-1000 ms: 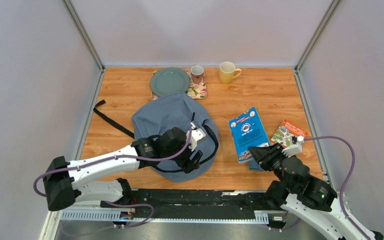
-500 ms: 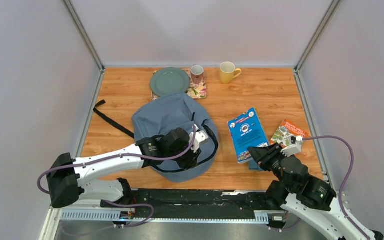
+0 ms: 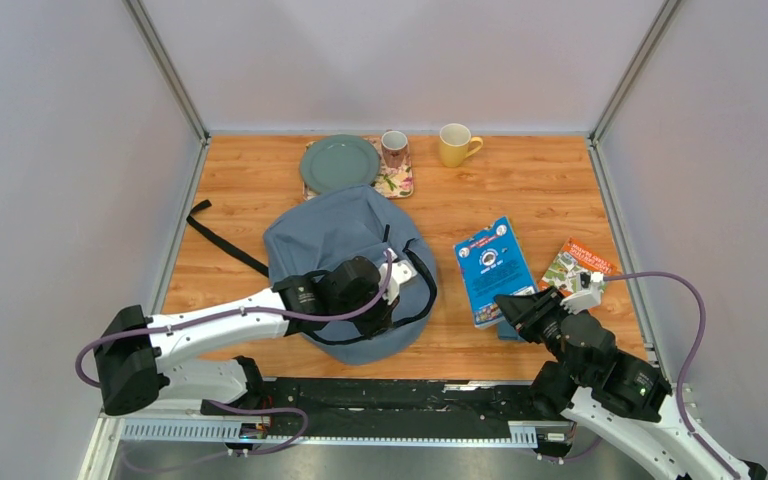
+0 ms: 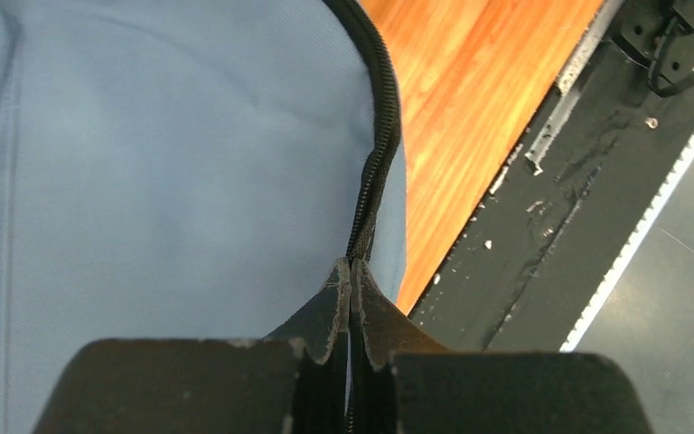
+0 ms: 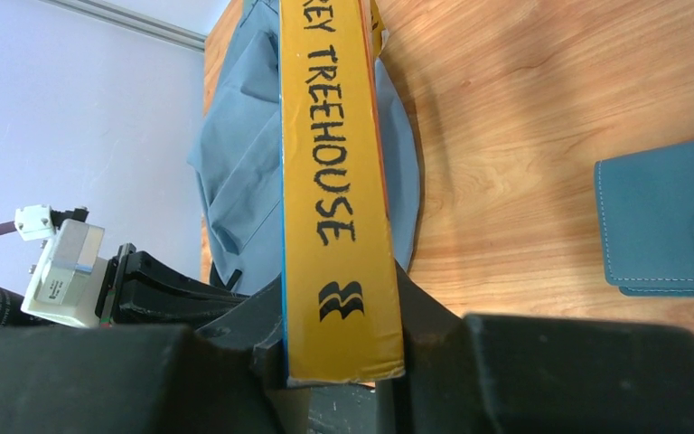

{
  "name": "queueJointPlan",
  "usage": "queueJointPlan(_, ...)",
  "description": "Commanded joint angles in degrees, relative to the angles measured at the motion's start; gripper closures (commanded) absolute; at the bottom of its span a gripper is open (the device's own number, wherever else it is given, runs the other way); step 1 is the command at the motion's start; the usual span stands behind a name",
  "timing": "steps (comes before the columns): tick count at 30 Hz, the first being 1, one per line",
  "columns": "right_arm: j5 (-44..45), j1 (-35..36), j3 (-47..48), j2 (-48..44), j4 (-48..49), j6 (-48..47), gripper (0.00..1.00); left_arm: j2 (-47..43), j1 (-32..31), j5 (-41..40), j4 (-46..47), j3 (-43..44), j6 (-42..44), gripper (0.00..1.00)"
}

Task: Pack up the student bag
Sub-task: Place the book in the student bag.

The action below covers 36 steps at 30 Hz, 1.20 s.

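Observation:
The student bag, grey-blue fabric, lies flat at the table's middle left; its black zipper curves along the near right edge. My left gripper sits low on that edge. In the left wrist view the left gripper is shut, its tips pinching the zipper seam of the bag. My right gripper is shut on a blue book at its near end. The right wrist view shows the book's yellow spine clamped between the fingers of the right gripper.
A teal wallet lies on the wood right of the book. An orange-green booklet is at the far right. At the back stand a green plate, a floral mug, a yellow mug. A black strap trails left.
My left gripper has stayed at the bag's near right edge and closed from open to shut on the zipper seam. The right gripper and book have barely moved.

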Motion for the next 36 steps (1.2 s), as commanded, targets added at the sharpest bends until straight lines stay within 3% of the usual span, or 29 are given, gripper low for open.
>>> queueJointPlan(1, -0.4, 0.0, 2.3, -0.7, 4.7, 0.5, 1.0, -4.1, -0.3, -9.2, 1.1, 2.9, 0.7, 1.0)
queueJointPlan(9, -6.9, 0.0, 5.8, 1.3, 1.6, -1.3, 1.0, -9.6, -0.3, -27.5, 2.8, 6.9, 5.3, 1.0)
queueJointPlan(16, -13.9, 0.0, 8.1, 1.7, -0.9, 0.8, 1.0, -11.7, -0.3, -34.5, 4.2, 10.7, 8.4, 1.0)
queueJointPlan(24, -30.1, 0.0, 5.1, 3.7, 5.7, 7.4, 1.0, -13.0, -0.4, -32.9, 7.9, 13.1, 9.5, 1.0)
queueJointPlan(27, -31.7, 0.1, 2.1, 4.3, 9.7, 10.7, 1.0, -13.7, -0.5, -30.4, 10.3, 13.2, 10.5, 1.0)
queueJointPlan(36, -35.3, 0.0, -10.7, 12.3, 36.4, 20.5, 1.0, -16.3, -3.2, -24.7, 15.9, 11.4, 13.5, 1.0)
